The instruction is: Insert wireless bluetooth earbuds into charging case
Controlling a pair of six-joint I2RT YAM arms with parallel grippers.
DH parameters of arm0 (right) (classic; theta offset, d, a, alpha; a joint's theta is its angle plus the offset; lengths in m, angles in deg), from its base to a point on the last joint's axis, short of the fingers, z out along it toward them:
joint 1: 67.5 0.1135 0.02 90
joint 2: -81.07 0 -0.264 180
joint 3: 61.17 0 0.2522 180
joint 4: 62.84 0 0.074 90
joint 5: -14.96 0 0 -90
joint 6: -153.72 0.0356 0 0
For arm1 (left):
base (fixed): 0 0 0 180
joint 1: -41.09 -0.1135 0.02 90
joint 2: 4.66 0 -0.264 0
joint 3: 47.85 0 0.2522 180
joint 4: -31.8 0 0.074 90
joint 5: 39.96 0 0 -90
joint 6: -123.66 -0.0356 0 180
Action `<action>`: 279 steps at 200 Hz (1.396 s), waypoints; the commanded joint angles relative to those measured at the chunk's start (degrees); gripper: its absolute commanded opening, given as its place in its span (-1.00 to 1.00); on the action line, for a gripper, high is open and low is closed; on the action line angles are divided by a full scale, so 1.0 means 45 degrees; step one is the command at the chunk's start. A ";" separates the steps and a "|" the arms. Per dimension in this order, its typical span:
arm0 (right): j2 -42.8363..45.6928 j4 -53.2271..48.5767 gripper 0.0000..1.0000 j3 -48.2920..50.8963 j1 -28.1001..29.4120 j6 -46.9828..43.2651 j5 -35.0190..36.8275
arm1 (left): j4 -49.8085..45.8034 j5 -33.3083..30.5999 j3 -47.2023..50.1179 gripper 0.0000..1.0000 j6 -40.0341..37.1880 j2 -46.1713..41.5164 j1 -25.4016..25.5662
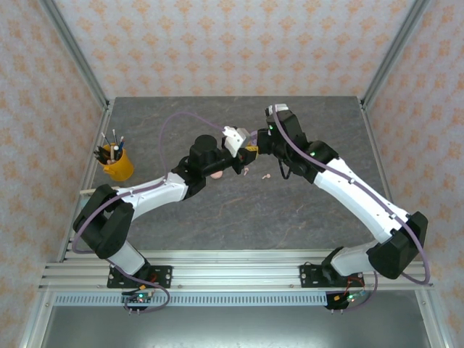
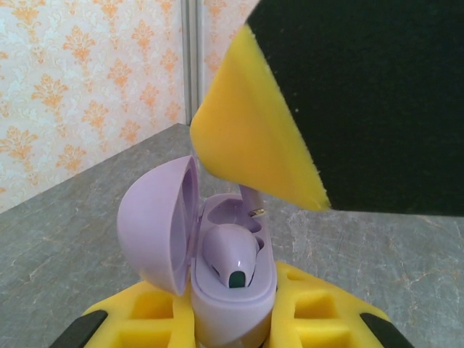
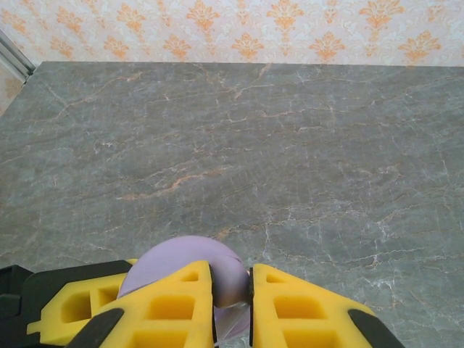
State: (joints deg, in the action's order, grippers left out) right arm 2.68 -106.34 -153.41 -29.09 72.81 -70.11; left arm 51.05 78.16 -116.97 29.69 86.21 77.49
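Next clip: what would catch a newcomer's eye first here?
An open lilac clamshell charging case, clamped in the left gripper at mid-table, with one lilac stemmed earbud seated inside. The right gripper meets it, apparently pinching a second lilac earbud. An orange pen cup stands far left.

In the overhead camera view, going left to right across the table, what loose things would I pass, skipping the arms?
First the yellow pen cup → pink earbud → second pink earbud.
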 commanded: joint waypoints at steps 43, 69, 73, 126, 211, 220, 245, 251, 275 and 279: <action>-0.0057 0.0071 -0.70 0.0154 -0.0079 -0.0532 -0.0452 | 0.0309 0.0128 -0.0345 -1.00 -0.0349 -0.0597 0.0076; 0.0061 0.0195 -0.71 0.0414 -0.0079 -0.0813 -0.0664 | 0.0340 0.0138 -0.0413 -1.00 -0.0351 -0.0584 0.0087; 0.0085 0.0234 -0.71 0.0479 -0.0079 -0.0860 -0.0672 | 0.0357 0.0138 -0.0426 -1.00 -0.0350 -0.0606 0.0075; 0.0605 0.1081 -0.72 0.1327 -0.0079 -0.1809 -0.1100 | 0.0351 0.0153 -0.0471 -1.00 -0.0339 -0.0722 0.0075; 0.0430 0.1442 -0.63 0.1397 -0.0079 -0.1863 -0.2129 | 0.0409 0.0177 -0.0450 -1.00 -0.0193 -0.0684 0.0074; 0.0400 0.1432 -0.61 0.1366 -0.0079 -0.1863 -0.2139 | 0.0447 0.0177 -0.0435 -1.00 -0.0154 -0.0672 0.0075; 0.0313 0.1357 -0.56 0.1235 -0.0079 -0.1729 -0.1964 | 0.0491 0.0138 -0.0437 -1.00 -0.0129 -0.0643 0.0085; 0.0263 0.1303 -0.55 0.1165 -0.0082 -0.1663 -0.1903 | 0.0482 0.0149 -0.0434 -1.00 -0.0115 -0.0643 0.0085; 0.0023 0.0997 -0.50 0.0687 -0.0079 -0.1237 -0.1701 | 0.0554 0.0138 -0.0395 -1.00 -0.0076 -0.0643 0.0075; -0.0030 0.0969 -0.50 0.0618 -0.0079 -0.1166 -0.1701 | 0.0569 0.0138 -0.0367 -1.00 -0.0057 -0.0630 0.0072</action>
State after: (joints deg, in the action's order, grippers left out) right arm 4.32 -100.37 -148.14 -29.83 65.55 -76.54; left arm 49.11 78.14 -116.97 29.19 85.80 77.47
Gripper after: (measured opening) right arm 0.244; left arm 0.192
